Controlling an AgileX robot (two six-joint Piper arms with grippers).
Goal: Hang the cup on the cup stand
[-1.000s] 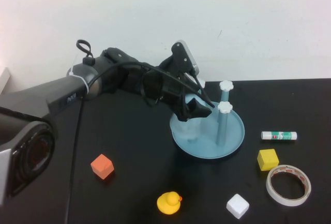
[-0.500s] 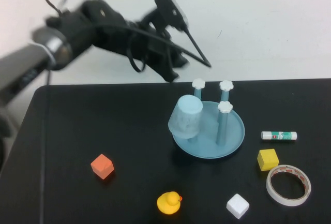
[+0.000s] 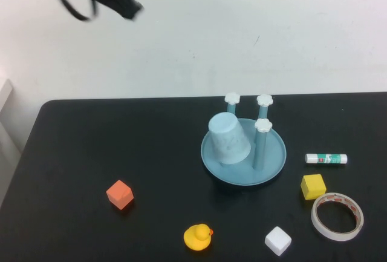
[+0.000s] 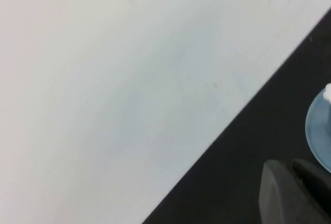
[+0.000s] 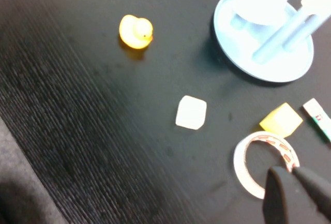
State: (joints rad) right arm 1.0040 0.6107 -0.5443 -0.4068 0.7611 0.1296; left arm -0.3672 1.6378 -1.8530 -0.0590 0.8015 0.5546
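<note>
Currently, the cup (image 3: 228,138) sits inverted over the near-left post of the cup stand (image 3: 275,164), tilted, rim low in the dish. Treat it as light, thin plastic, probably smooth and easily knocked askew; if you must reseat it, grip the tapered wall near the closed base. The left end effector (image 4: 296,193) is raised far up at the far left, well clear of the worktop (image 3: 91,153), fingers closed on nothing. The right end effector (image 5: 300,188) hovers off to the side of the tape roll (image 5: 265,163), closed, empty.

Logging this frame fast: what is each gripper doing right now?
Left gripper: shut, empty, raised high near the wall.
Right gripper: shut, empty, off to the side of the tape roll.
</note>
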